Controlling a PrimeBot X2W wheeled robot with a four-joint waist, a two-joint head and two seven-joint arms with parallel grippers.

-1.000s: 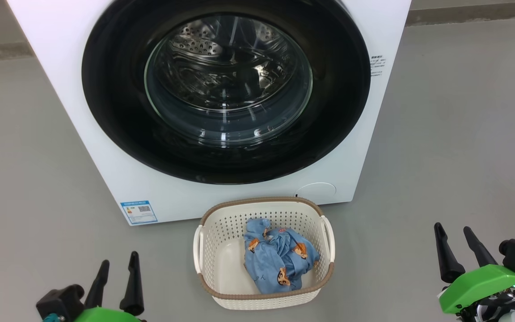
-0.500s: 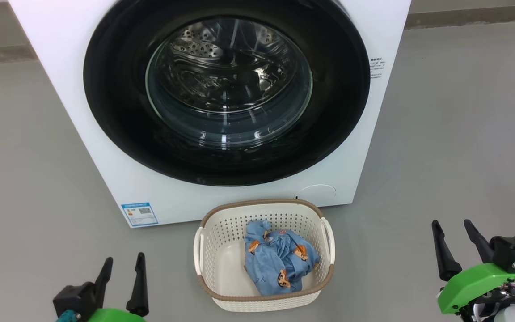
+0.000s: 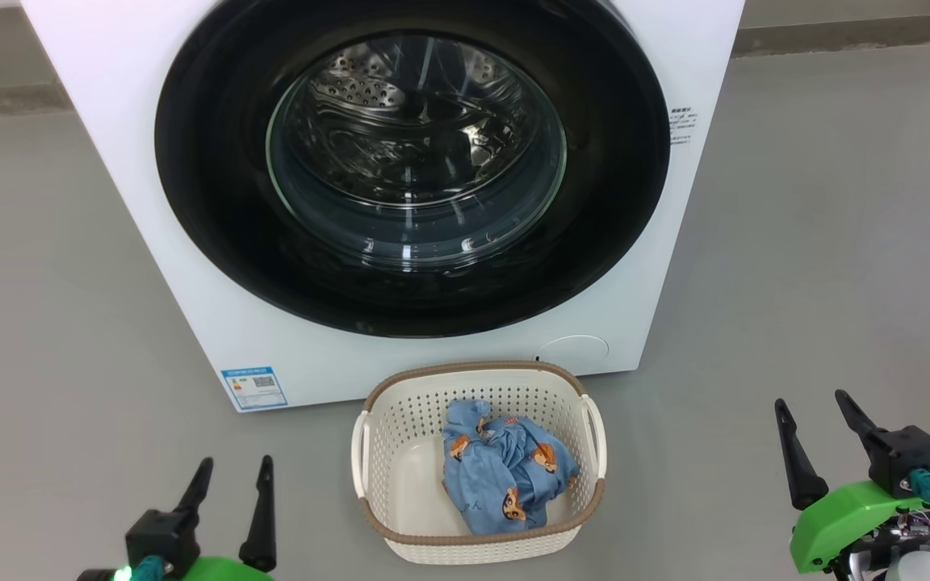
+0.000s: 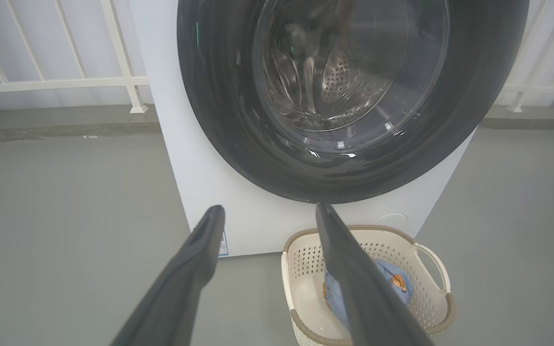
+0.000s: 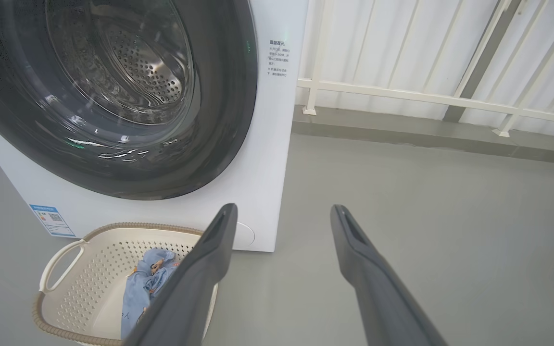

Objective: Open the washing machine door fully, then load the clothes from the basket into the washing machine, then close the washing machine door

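White boxy front-loader washing machine (image 3: 150,202), round glossy black-rimmed glass door (image 3: 215,202) shut. Small cream perforated plastic basket (image 3: 473,367) on grey floor (image 3: 796,242) just before it, light blue printed clothes (image 3: 505,476) crumpled inside. Left gripper (image 3: 236,461), right gripper (image 3: 810,397) spread, empty, flanking basket.

Top of the washing machine (image 3: 118,121) beyond head view's upper edge; blue label (image 3: 253,387) print illegibly small.

A bare laundry area: washing machine (image 3: 312,363) on grey floor (image 3: 820,242), white railing (image 5: 402,94) behind.
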